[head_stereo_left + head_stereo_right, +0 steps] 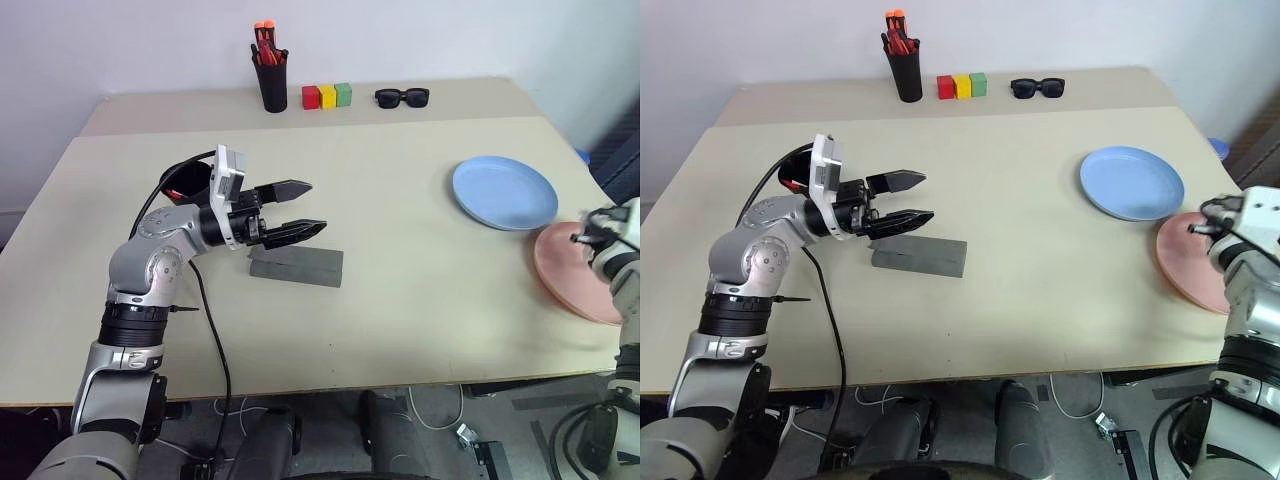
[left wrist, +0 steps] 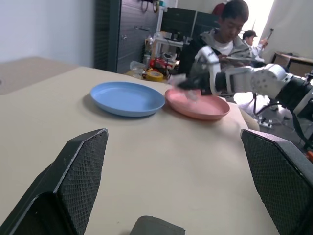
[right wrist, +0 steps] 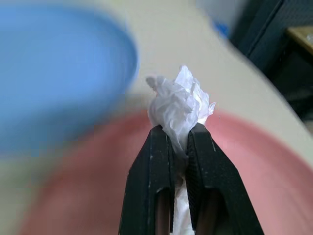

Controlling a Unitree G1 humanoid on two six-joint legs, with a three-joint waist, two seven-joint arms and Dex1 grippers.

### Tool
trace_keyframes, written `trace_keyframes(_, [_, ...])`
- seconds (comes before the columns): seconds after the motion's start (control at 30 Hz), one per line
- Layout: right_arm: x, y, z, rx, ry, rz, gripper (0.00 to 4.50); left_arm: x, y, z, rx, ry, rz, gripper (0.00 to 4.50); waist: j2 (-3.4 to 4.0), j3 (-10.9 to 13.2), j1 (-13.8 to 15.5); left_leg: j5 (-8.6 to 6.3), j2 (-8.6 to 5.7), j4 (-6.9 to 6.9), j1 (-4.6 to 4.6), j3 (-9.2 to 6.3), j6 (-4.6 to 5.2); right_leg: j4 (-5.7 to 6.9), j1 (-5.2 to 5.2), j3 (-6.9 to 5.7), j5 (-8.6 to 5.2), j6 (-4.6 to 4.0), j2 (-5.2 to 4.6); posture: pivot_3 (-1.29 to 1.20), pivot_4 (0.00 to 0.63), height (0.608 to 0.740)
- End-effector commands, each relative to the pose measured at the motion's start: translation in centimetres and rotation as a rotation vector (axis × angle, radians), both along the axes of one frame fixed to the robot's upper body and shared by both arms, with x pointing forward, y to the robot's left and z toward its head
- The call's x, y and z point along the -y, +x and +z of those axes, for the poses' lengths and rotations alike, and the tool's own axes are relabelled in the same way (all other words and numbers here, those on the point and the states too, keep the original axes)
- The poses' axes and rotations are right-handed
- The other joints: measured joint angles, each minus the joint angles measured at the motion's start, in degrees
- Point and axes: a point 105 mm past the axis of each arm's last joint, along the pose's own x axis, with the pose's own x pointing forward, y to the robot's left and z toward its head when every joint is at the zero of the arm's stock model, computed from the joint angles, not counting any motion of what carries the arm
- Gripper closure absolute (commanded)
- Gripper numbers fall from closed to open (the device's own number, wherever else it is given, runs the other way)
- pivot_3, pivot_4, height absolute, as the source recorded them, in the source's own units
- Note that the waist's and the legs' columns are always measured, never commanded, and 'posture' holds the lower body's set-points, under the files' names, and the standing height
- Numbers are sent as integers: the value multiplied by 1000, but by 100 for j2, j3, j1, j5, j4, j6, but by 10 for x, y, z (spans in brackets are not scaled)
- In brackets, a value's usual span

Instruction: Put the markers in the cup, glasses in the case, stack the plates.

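The left claw (image 1: 296, 208) hangs above the surface, fingers spread wide, pointing right. The right claw (image 3: 180, 134) is pinched on crumpled white tissue (image 3: 180, 105).

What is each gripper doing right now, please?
Left gripper: open, empty, hovering above the grey case.
Right gripper: shut on a crumpled white tissue, over the pink plate.

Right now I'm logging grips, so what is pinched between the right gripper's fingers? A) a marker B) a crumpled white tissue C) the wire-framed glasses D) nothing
B: the right wrist view shows the right gripper shut on a crumpled white tissue above the pink plate.
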Motion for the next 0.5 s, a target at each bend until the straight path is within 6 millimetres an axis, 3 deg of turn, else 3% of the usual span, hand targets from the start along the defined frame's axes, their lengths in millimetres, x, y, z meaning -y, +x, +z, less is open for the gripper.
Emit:
trace_keyframes(0.03, [2,-16,33,153,38,-20,4451,1,-1,14,51,-37,-13,0,0,0,4,0,0,0,1,-1,0,0,1,0,0,0,0,0,150,740])
trace_keyframes(0.23, [1,-34,24,74,17,-28,4451,5,2,15,49,-39,-26,0,0,-1,8,-1,0,1,2,-1,2,0,5,-1,0,0,0,0,150,740])
trace_keyframes(0.3, [-3,-41,2,-120,-156,-7,3671,6,3,15,43,-44,-31,0,4,-3,16,-2,-1,3,1,1,4,0,6,0,0,0,0,0,150,740])
trace_keyframes(0.33, [-7,-44,-5,-157,-160,16,3287,7,3,15,41,-45,-32,0,6,-4,14,-4,-2,3,3,0,7,0,6,0,-1,1,0,0,150,740])
trace_keyframes(0.4, [-10,-46,-6,-155,-151,24,2302,8,3,13,42,-44,-36,0,8,-4,-13,-4,-2,2,3,0,8,0,6,-1,-1,1,0,0,150,740])
trace_keyframes(0.5, [-7,-48,9,-133,-210,3,783,10,2,13,34,-49,-44,0,17,-9,-42,-4,-1,5,10,16,8,1,7,13,0,2,0,0,150,740])
